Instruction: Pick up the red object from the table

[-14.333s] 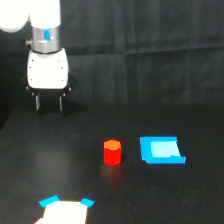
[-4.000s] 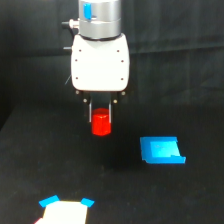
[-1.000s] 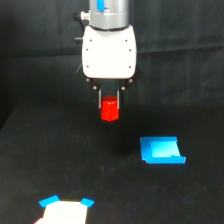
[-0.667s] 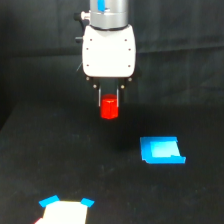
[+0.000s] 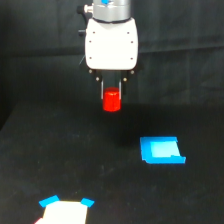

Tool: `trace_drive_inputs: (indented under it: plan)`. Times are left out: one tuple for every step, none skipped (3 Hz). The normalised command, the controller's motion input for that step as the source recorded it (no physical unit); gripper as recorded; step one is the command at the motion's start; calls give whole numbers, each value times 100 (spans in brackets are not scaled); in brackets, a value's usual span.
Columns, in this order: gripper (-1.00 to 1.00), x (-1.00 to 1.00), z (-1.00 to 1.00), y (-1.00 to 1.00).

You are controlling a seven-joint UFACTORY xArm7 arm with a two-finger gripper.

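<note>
The red object [image 5: 112, 100] is a small bright red stubby cylinder hanging in the air above the black table [image 5: 50, 160]. My gripper [image 5: 112, 95] points straight down from the white arm body and is shut on the red object, its two dark fingers clamping the upper sides. The lower part of the cylinder sticks out below the fingertips. It touches nothing underneath.
A bright blue flat tray-like piece [image 5: 161, 150] lies on the table toward the exterior view's right, below the gripper. A white card with blue corners [image 5: 65, 209] rests near the front edge at the lower left.
Over the last second the gripper and the red object have risen slightly in the air. Much earlier the red object stood on the table, apart from the gripper.
</note>
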Motion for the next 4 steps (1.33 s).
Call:
trace_drive_inputs:
  plan:
    - [-100, 16, 100, -19]
    - [-93, -4, 39, -47]
    - [-100, -64, 46, -25]
    - [-100, -4, 17, -73]
